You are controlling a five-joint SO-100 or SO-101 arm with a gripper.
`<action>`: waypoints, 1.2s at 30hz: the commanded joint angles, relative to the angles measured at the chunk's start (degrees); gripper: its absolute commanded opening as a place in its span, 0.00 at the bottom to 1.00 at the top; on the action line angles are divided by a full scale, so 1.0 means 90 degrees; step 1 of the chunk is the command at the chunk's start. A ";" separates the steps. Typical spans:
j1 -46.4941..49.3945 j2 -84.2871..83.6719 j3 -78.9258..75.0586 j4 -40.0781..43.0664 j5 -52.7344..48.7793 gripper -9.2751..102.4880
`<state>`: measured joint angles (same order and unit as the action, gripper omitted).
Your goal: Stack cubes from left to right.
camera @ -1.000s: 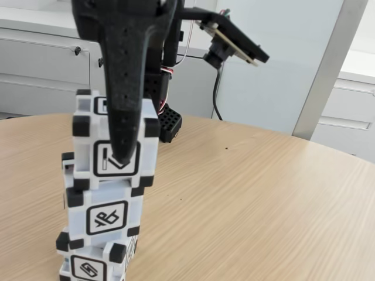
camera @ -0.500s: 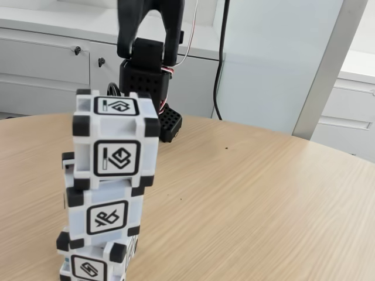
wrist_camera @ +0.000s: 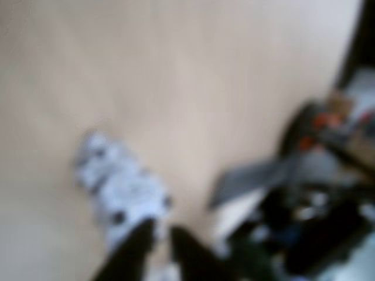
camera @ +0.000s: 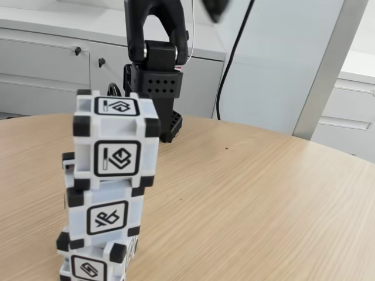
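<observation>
Three white cubes with black corners stand in one stack at the left of the fixed view. The top cube (camera: 117,140) sits on the middle cube (camera: 105,216), which sits on the bottom cube (camera: 94,266) at the picture's lower edge. The stack leans a little, with each cube slightly offset. The blurred wrist view looks down on the stack (wrist_camera: 120,187) as a white patch. My gripper (wrist_camera: 159,234) hangs above it and apart from it. Its two dark fingers (wrist_camera: 132,254) stand close together with a narrow gap and nothing between them.
The black arm base (camera: 153,88) stands on the round wooden table (camera: 252,199) behind the stack, with a cable (camera: 225,76) hanging beside it. Grey cabinets (camera: 47,64) line the back. In the wrist view, the arm's dark parts (wrist_camera: 304,205) show blurred at the right.
One second ago my gripper's finger hung in front of the top cube. It has let go and risen out of the fixed view's top edge. The stack has stayed put.
</observation>
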<state>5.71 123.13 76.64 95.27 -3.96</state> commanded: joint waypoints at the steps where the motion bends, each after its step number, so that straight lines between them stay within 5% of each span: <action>1: -0.0537 0.0068 -0.0029 -0.0742 0.0303 0.08; 6: -0.0752 0.0195 -0.0029 -0.1563 0.0381 0.08; 23: -0.0645 0.0771 0.0039 -0.1582 0.0830 0.08; 36: -0.0752 0.4102 0.3193 -0.1865 0.0469 0.08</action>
<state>-0.53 155.83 100.37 80.60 1.14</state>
